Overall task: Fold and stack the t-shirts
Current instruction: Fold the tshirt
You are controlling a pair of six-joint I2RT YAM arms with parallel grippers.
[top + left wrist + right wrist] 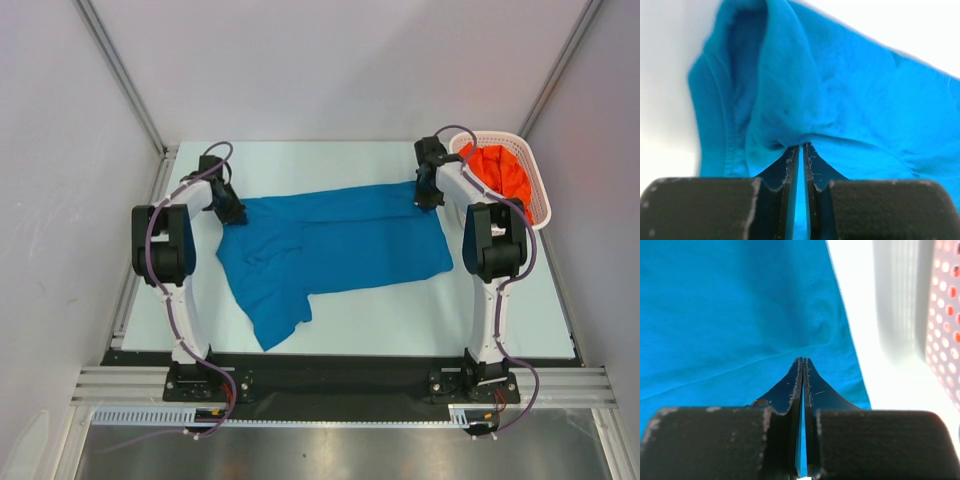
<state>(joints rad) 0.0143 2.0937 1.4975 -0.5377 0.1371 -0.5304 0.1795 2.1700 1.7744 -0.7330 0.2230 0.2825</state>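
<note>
Both my claws are clamped on cloth: the left claw (802, 146) pinches the blue t-shirt (340, 245) at its far left corner, the right claw (802, 360) its far right edge. I count two t-shirts: the blue one is spread on the surface (400, 320), and the orange-red t-shirt (498, 170) is bunched in the single white basket (541, 195) at the far right.

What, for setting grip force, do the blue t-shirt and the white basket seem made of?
The blue t-shirt: soft matte knit cloth, likely cotton jersey; it wrinkles, bunches, and shows a stitched hem. The basket: rigid white plastic, smooth-looking; moulded lattice of holes, orange-red t-shirt showing through.
</note>
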